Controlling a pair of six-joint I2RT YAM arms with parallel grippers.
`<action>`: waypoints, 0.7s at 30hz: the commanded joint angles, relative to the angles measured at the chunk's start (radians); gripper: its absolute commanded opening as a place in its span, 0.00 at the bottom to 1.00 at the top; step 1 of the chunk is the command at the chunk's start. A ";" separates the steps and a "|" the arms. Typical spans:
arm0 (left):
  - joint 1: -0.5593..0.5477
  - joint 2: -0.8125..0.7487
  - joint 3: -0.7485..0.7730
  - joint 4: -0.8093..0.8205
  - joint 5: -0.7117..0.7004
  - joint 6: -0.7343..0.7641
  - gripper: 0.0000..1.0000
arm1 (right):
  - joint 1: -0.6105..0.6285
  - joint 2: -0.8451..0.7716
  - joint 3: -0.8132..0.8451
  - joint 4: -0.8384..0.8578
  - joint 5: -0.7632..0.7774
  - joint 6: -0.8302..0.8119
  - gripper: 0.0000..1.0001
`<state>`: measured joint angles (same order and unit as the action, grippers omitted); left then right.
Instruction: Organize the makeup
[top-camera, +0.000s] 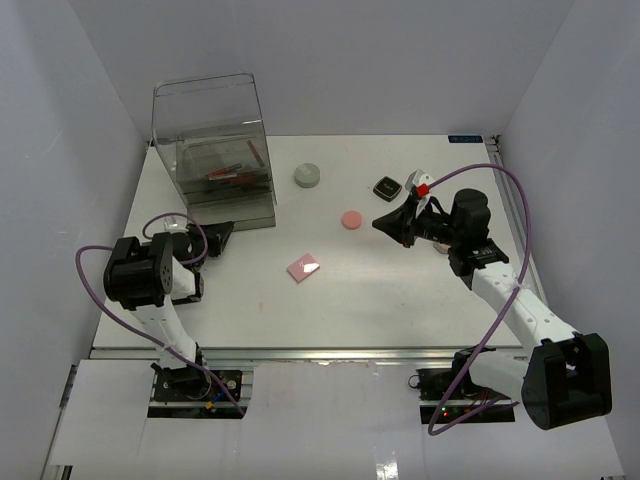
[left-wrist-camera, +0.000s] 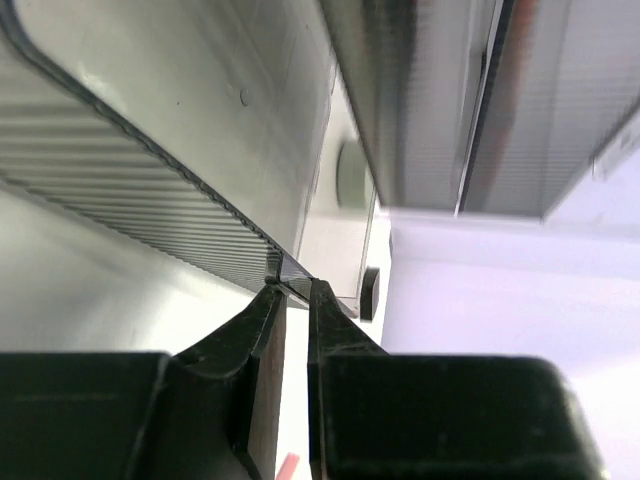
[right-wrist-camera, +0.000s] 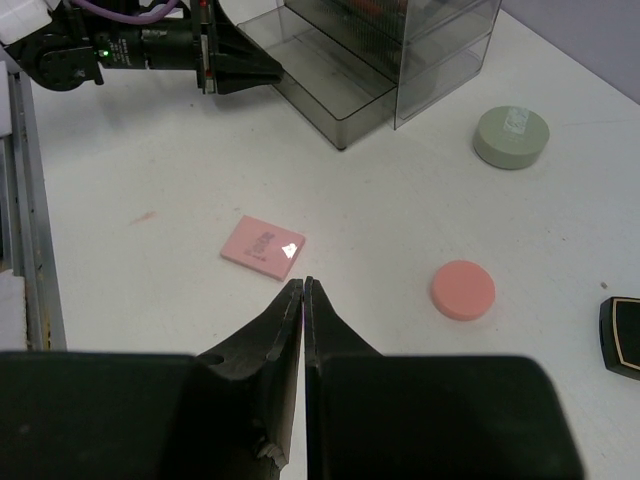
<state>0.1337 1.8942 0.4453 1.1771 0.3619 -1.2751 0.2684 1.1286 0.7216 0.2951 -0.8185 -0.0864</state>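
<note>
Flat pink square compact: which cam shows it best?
Right wrist view: the flat pink square compact lies whole, close and unobstructed, just ahead of the shut right gripper. Top external shows it whole too, but small, mid-table. Left wrist shows only a pink sliver at its bottom edge, too little to identify.

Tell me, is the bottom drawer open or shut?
Open: the drawer sticks out from the box, its front edge pinched by the left gripper.

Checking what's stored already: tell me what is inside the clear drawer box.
Slim red-and-black sticks lie in the clear drawer box. Its hazy, reflective walls hide anything else in there.
</note>
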 joint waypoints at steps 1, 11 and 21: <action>0.004 -0.081 -0.094 -0.024 0.033 0.079 0.09 | -0.008 -0.010 -0.008 0.035 -0.014 -0.019 0.09; 0.003 -0.196 -0.104 -0.133 0.086 0.109 0.50 | -0.028 -0.001 -0.008 0.020 0.001 -0.048 0.09; 0.003 -0.623 -0.102 -0.509 0.108 0.301 0.72 | -0.039 0.003 0.004 -0.022 -0.018 -0.092 0.12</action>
<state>0.1356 1.4529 0.3350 0.8621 0.4444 -1.1031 0.2388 1.1322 0.7214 0.2851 -0.8149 -0.1314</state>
